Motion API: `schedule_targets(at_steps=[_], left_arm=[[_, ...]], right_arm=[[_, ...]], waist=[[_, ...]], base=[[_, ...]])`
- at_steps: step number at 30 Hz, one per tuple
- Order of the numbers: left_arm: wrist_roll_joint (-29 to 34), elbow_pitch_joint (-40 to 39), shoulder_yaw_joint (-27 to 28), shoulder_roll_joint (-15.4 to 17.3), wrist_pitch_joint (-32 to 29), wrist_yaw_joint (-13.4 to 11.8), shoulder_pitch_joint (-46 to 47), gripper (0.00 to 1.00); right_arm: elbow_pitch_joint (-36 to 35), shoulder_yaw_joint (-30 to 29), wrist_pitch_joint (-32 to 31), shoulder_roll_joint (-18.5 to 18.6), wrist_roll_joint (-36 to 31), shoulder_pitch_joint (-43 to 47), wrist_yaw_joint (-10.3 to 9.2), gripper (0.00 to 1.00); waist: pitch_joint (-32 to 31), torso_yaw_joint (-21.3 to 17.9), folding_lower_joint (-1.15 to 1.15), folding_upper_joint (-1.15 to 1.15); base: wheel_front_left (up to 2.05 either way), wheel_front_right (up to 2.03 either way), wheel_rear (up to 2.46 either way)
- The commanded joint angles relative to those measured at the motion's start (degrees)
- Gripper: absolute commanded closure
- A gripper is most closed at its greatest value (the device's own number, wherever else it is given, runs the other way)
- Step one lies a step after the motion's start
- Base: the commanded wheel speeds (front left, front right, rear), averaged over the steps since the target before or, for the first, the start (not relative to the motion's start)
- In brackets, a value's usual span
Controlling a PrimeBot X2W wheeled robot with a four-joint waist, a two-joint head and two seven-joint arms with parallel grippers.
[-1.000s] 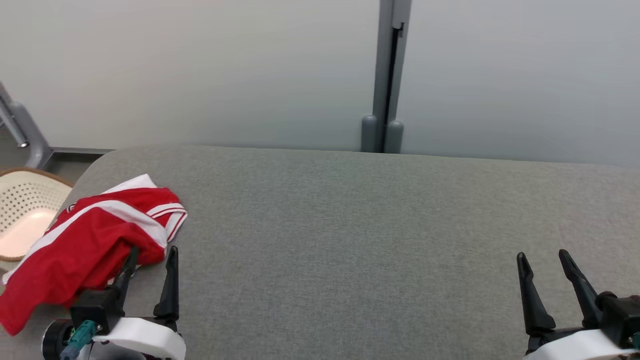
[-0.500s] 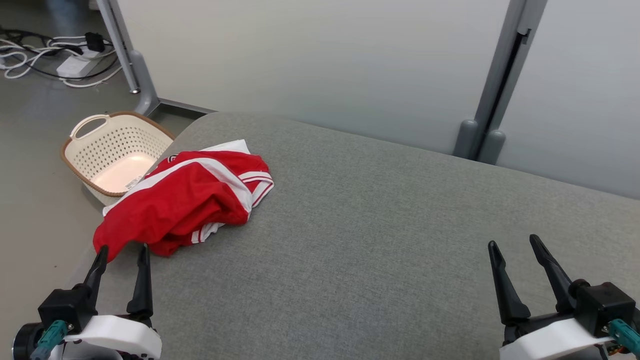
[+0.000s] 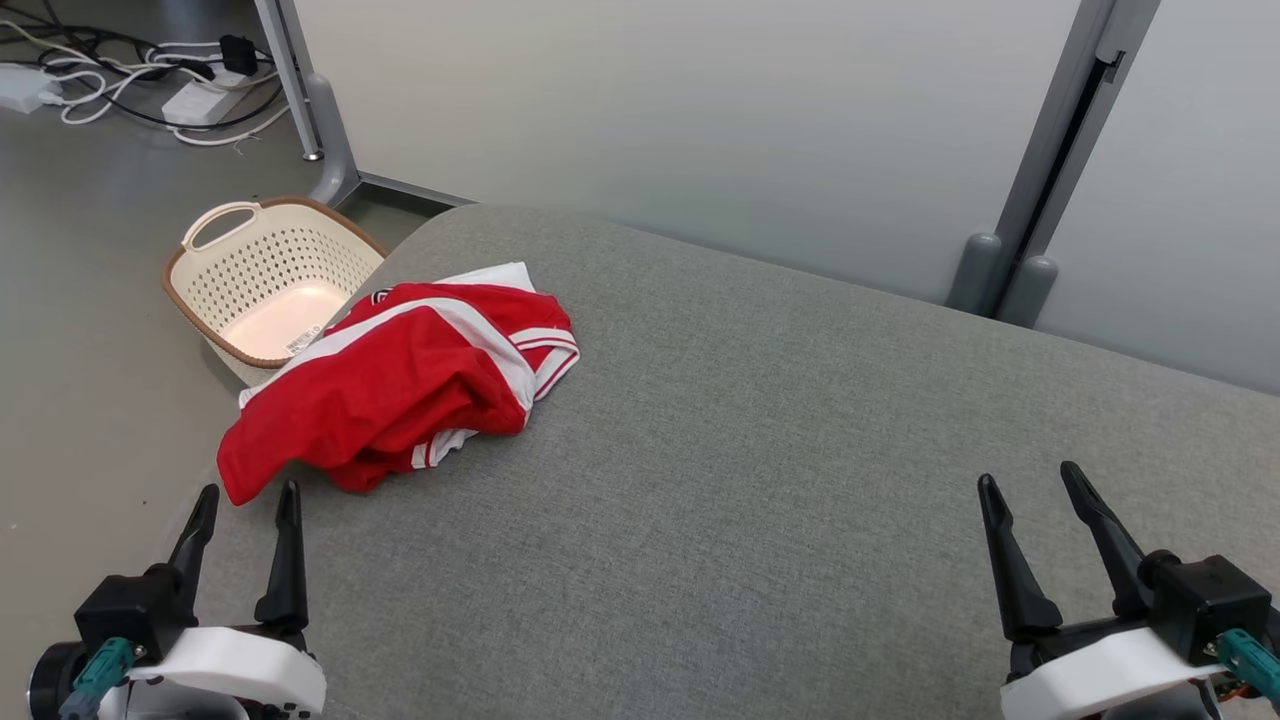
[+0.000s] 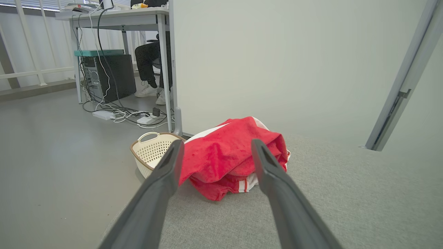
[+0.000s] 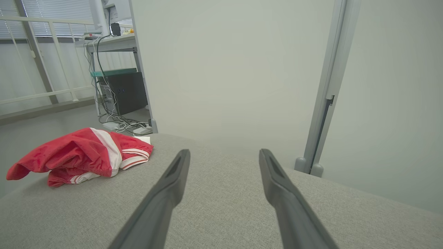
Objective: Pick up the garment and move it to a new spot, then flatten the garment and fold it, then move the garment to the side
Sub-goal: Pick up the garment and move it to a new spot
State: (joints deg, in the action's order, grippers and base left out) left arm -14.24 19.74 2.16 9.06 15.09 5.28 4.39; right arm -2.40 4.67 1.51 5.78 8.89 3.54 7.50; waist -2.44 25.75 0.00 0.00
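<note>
Garment (image 3: 400,390), red with white stripes, lies crumpled at the far left of the grey counter (image 3: 750,450), one corner drooping over the edge near a basket (image 3: 290,260). A second ago the left tool (image 3: 249,489) overlapped it in the head view; now that tool is just short of it, fingers spread. The right tool (image 3: 1028,474) is spread too, holding nothing. Folds hide the garment's shape.

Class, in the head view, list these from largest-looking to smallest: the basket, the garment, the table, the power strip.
1. table
2. garment
3. basket: it stands on the floor, partly hidden behind the table edge and farther from the camera, so its true size may be nearer the garment's
4. power strip
</note>
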Motion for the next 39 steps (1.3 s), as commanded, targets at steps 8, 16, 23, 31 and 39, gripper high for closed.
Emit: schedule_targets(at_steps=[8, 16, 23, 31, 39], left_arm=[[0.5, 0.7, -0.4, -0.1, 0.1, -0.4, 3.7, 0.0], [-1.9, 8.8, -0.1, -0.6, 0.1, 0.8, 16.9, 0.0], [-2.6, 24.5, -1.4, 2.6, 0.0, 1.8, 26.9, 0.0], [-0.9, 38.0, -4.4, 5.1, 0.1, 2.1, 33.2, 0.63], [0.5, 30.3, -2.9, 5.4, 0.1, 1.4, 31.1, 1.0]], right_arm=[[-0.1, 0.5, -0.5, 0.7, -0.3, -1.8, -0.02, 0.0], [-5.1, 0.3, -4.1, 2.3, -2.4, -7.1, -0.02, 0.0], [-7.7, -0.9, -5.6, 2.7, -4.2, -10.1, -0.02, 0.0], [-7.9, -1.6, -5.7, 2.4, -4.5, -10.8, -0.02, 0.0], [-6.5, -1.7, -4.7, 2.0, -3.9, -9.6, -0.02, 0.0]], waist=[[1.8, -2.8, 0.0, 0.0], [13.1, -9.6, 0.0, 0.0], [20.5, -13.3, 0.0, 0.0], [22.2, -13.4, 0.0, 0.0], [18.0, -12.1, 0.0, 0.0]], base=[[0.0, 0.0, 0.0], [0.0, 0.0, 0.0], [0.0, 0.0, 0.0], [0.0, 0.0, 0.0], [0.0, 0.0, 0.0]])
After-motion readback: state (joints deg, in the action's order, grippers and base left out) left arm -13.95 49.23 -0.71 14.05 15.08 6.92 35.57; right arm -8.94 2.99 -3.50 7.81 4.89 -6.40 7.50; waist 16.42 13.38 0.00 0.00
